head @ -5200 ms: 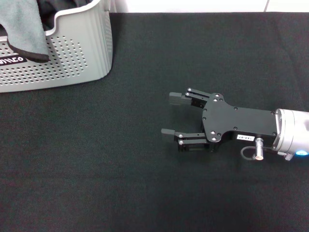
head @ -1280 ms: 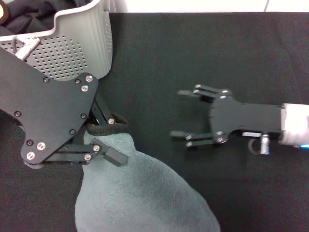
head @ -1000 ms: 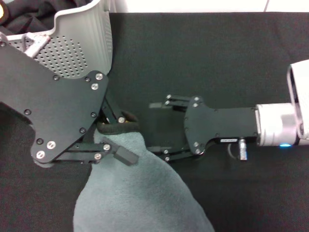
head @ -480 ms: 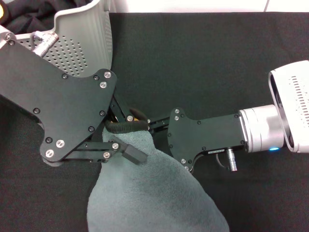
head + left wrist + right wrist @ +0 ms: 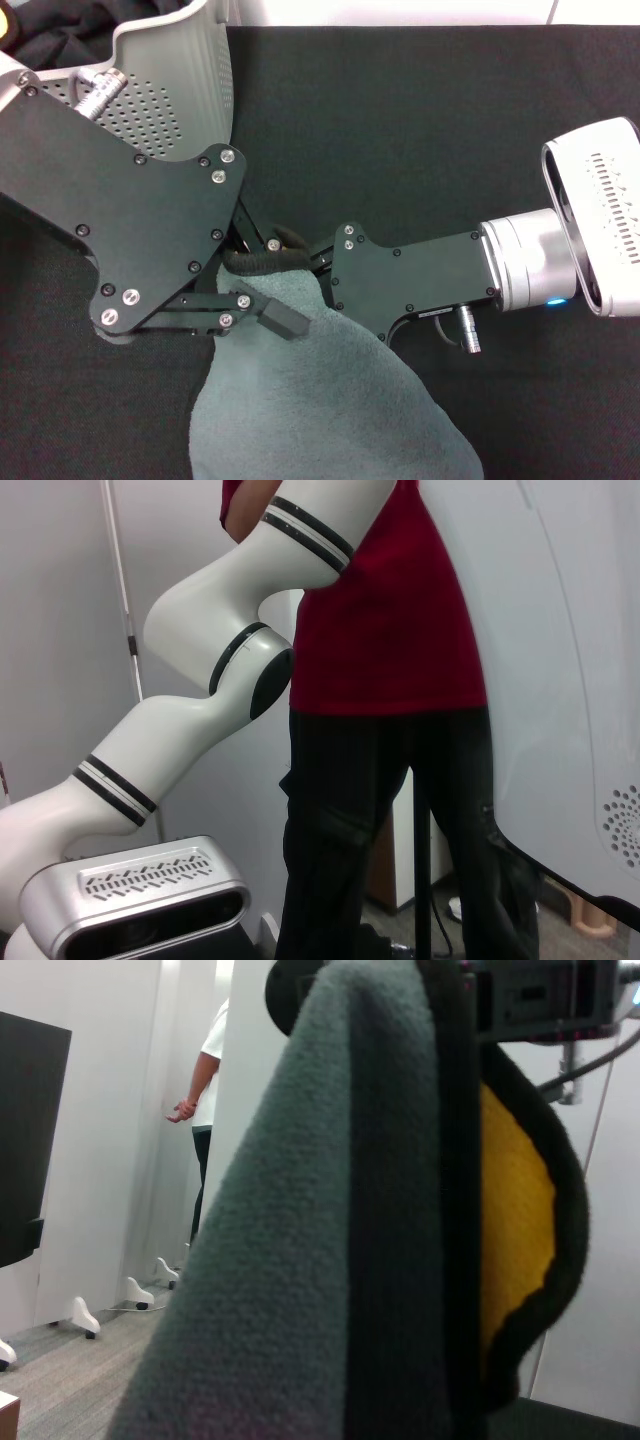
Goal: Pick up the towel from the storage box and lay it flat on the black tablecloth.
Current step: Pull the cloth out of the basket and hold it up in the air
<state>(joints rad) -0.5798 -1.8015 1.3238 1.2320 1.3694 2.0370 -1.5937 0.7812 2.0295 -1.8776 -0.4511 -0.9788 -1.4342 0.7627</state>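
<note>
The left gripper [image 5: 262,292] is clamped on the fuzzy grey-green black-bordered towel [image 5: 330,410], hanging free for spreading; the right gripper [image 5: 305,262] reaches its edge (fingers hidden, cannot tell).

— What is seen under everything?

— A large plain black woven tablecloth [image 5: 430,120] is spread over the whole work surface.

— What is placed directly on it?

— A light grey plastic storage box with perforated sides [image 5: 180,70] is set on the cloth at its far left corner.
</note>
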